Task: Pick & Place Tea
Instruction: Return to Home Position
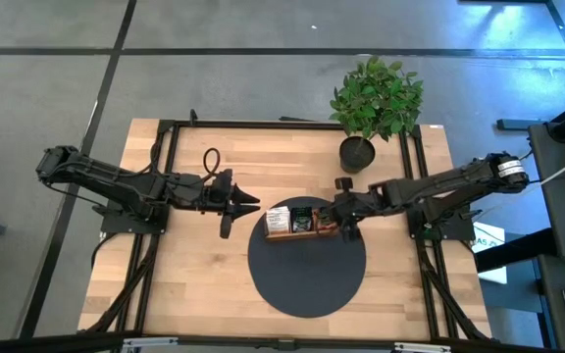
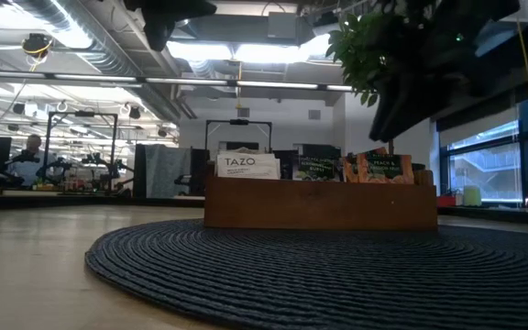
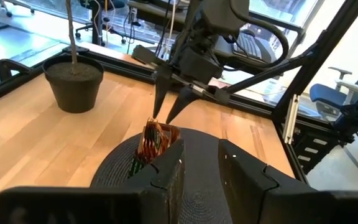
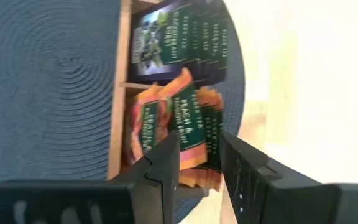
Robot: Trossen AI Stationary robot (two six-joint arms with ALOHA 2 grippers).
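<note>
A brown wooden tray (image 1: 297, 236) with three compartments stands on a round dark mat (image 1: 307, 279). It holds upright tea sachets: white ones (image 2: 246, 165), dark green ones (image 2: 314, 168) and orange-and-green ones (image 4: 185, 118). My right gripper (image 4: 197, 146) is open and slants down over the orange-and-green sachets at the tray's right end. Its fingertips (image 3: 157, 112) stand just above their top edges. My left gripper (image 1: 246, 206) hangs open left of the tray, pointing toward it, with nothing between its fingers.
A potted green plant (image 1: 371, 108) in a black pot (image 1: 357, 154) stands at the far edge of the wooden table, just behind the right gripper. A black metal frame (image 1: 165, 137) runs along the table's sides. Bare wood lies left of and in front of the mat.
</note>
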